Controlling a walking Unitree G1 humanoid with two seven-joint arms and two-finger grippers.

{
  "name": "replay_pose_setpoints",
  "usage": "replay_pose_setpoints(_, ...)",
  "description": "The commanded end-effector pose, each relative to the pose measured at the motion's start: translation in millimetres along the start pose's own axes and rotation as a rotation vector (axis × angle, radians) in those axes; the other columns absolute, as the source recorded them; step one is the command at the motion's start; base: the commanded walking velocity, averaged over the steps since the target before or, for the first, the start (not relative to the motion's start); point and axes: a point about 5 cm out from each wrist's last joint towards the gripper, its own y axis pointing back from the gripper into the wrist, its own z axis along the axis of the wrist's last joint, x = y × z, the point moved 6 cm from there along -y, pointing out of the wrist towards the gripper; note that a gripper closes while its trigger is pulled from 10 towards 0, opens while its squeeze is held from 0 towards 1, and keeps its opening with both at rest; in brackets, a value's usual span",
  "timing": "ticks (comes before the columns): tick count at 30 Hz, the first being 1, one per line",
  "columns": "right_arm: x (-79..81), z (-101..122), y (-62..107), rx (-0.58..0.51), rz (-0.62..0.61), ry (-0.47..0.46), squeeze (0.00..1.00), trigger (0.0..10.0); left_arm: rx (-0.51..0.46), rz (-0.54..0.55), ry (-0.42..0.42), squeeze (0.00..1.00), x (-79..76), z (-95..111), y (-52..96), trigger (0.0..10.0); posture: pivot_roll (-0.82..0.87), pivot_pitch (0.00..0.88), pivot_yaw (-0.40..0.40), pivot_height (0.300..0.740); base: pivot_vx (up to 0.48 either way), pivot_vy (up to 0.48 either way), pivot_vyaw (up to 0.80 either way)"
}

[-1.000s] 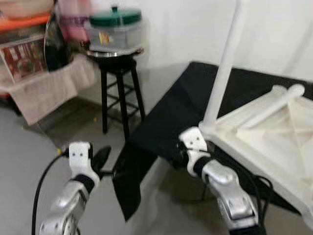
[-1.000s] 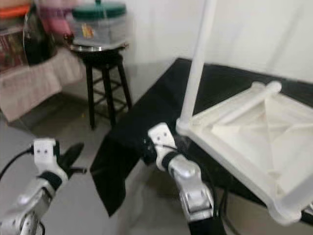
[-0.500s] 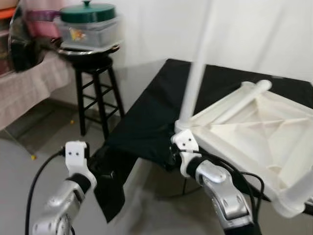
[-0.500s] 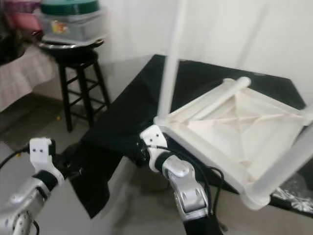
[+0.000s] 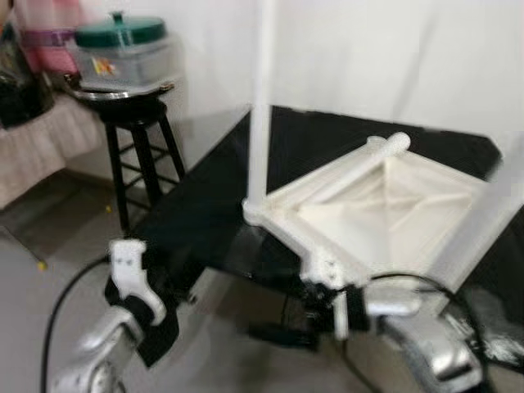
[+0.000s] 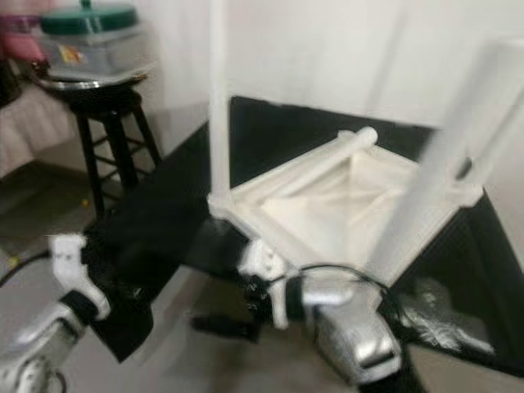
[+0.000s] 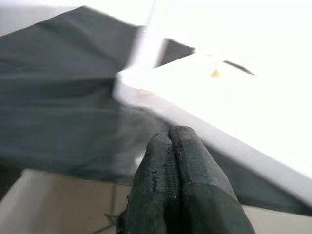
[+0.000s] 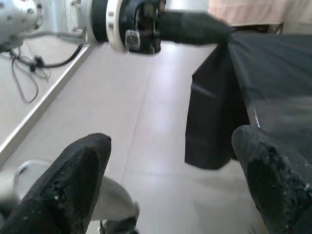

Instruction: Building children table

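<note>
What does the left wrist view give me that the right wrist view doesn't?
Left wrist view: the left gripper, fingers pressed shut, pointing at the white table's near edge and blurred corner.

Right wrist view: the right gripper with fingers spread wide, bare floor beneath, the left arm's wrist crossing above, and a cable lying on the floor.

Both: the black cloth, whose hanging corner appears in the right wrist view.

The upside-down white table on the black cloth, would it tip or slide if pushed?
The white table probably won't tip: it rests flat on its broad top. It may slide or drag the black cloth, which hangs loose off the edge. Pushing an upright leg high up could lever it over.
</note>
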Motion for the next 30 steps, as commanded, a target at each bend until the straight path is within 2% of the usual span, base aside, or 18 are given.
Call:
replay_pose_setpoints(1, 6.5, 5.9, -3.3, -0.025, 0.04, 0.001, 0.0, 10.0, 0.003, -0.002, -0.014, 0.0, 3.5, 3.9, 4.6, 10.0, -0.06, 0.0, -0.015, 0.74, 0.0, -0.48, 0.0)
replay_pose_setpoints(9, 20.9, 3.5, 5.6, -0.006, 0.119, -0.033, 0.0, 10.0, 0.051, -0.127, -0.01, 0.0, -4.5, 2.3, 22.4, 10.0, -0.06, 0.0, -0.006, 0.74, 0.0, -0.48, 0.0)
replay_pose_setpoints(10, 20.9, 3.5, 5.6, -0.006, 0.119, -0.033, 0.0, 10.0, 0.051, -0.127, -0.01, 0.0, -4.5, 2.3, 22.4, 10.0, -0.06, 0.0, -0.006, 0.74, 0.0, -0.48, 0.0)
replay_pose_setpoints(13, 18.2, 1.2, 9.0, 0.011, 0.109, -0.022, 0.0, 10.0, 0.101, -0.175, -0.017, 0.0, -3.5, -1.6, 36.9, 10.0, -0.06, 0.0, -0.006, 0.74, 0.0, -0.48, 0.0)
replay_pose_setpoints(17, 10.2, 1.0, 9.5, 0.017, 0.068, 0.007, 0.0, 10.0, 0.131, -0.197, -0.012, 0.0, -2.6, -4.5, 46.2, 10.0, -0.06, 0.0, -0.009, 0.74, 0.0, -0.48, 0.0)
replay_pose_setpoints(19, 10.2, 1.0, 9.5, 0.017, 0.068, 0.007, 0.0, 10.0, 0.131, -0.197, -0.012, 0.0, -2.6, -4.5, 46.2, 10.0, -0.06, 0.0, -0.009, 0.74, 0.0, -0.48, 0.0)
replay_pose_setpoints(22, -4.5, 1.9, 9.2, 0.015, -0.013, 0.033, 0.0, 10.0, 0.168, -0.241, -0.002, 0.0, -8.9, -9.8, 52.9, 10.0, -0.06, 0.0, -0.01, 0.74, 0.0, -0.48, 0.0)
replay_pose_setpoints(24, -4.5, 1.9, 9.2, 0.015, -0.013, 0.033, 0.0, 10.0, 0.168, -0.241, -0.002, 0.0, -8.9, -9.8, 52.9, 10.0, -0.06, 0.0, -0.01, 0.74, 0.0, -0.48, 0.0)
replay_pose_setpoints(25, -12.0, 0.3, 8.9, 0.029, -0.056, 0.05, 0.0, 10.0, 0.179, -0.253, 0.003, 0.0, -10.6, -11.7, 54.0, 10.0, -0.07, 0.0, -0.01, 0.74, 0.0, -0.48, 0.0)
replay_pose_setpoints(26, -29.3, -0.7, 9.5, 0.037, -0.152, 0.059, 0.0, 10.0, 0.192, -0.269, 0.006, 0.0, -12.9, -14.2, 55.2, 10.0, -0.07, 0.0, -0.01, 0.74, 0.0, 0.0, 0.0)
replay_pose_setpoints(27, -29.3, -0.7, 9.5, 0.037, -0.152, 0.059, 0.0, 10.0, 0.192, -0.269, 0.006, 0.0, -12.9, -14.2, 55.2, 10.0, -0.07, 0.0, -0.01, 0.74, 0.0, 0.0, 0.0)
replay_pose_setpoints(28, -39.3, 1.6, 10.4, 0.026, -0.208, 0.065, 0.0, 10.0, 0.195, -0.277, 0.008, 0.0, -14.0, -14.6, 55.9, 10.0, -0.07, 0.0, -0.01, 0.74, 0.0, 0.0, 0.0)
replay_pose_setpoints(30, -42.4, 2.5, 10.5, 0.023, -0.226, 0.067, 0.0, 10.0, 0.195, -0.278, 0.01, 0.0, -14.0, -14.6, 55.9, 10.0, -0.07, 0.0, -0.011, 0.74, 0.0, 0.0, 0.0)
